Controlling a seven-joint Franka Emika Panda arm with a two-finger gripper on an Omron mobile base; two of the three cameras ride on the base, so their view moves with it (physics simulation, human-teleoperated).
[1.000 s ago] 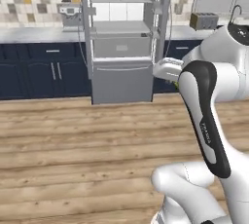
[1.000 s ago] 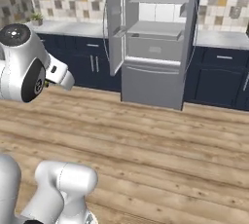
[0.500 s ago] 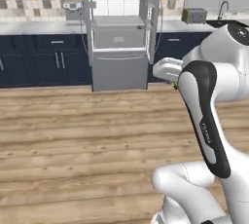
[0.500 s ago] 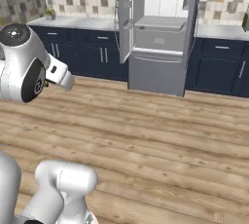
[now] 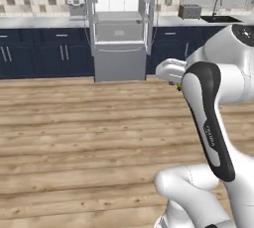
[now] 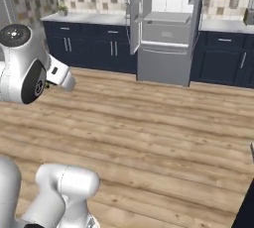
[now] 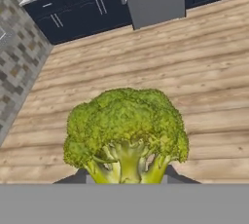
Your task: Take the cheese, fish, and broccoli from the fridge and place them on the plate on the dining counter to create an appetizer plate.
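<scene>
A bumpy yellow-green broccoli (image 7: 126, 130) sits between my fingers in the hand view, and my gripper (image 7: 126, 178) is shut on its stalk. A speck of the broccoli (image 5: 178, 87) peeks out beside my folded arm in the left base view. The grey steel fridge (image 5: 120, 28) stands open across the room, its white inside and glass shelves showing. The fridge (image 6: 166, 28) is also at the back of the right base view. The cheese, fish, plate and dining counter are out of view.
A wide wooden floor (image 5: 74, 133) lies between me and the fridge. Dark navy cabinets (image 6: 94, 48) with a grey wall counter flank the fridge, with a sink (image 5: 221, 18) at the far right. A dark navy edge (image 6: 248, 202) shows at the lower right.
The whole picture has shifted: the base has backed away from the fridge, which now looks smaller and farther. The arm keeps its folded pose with the broccoli held.
</scene>
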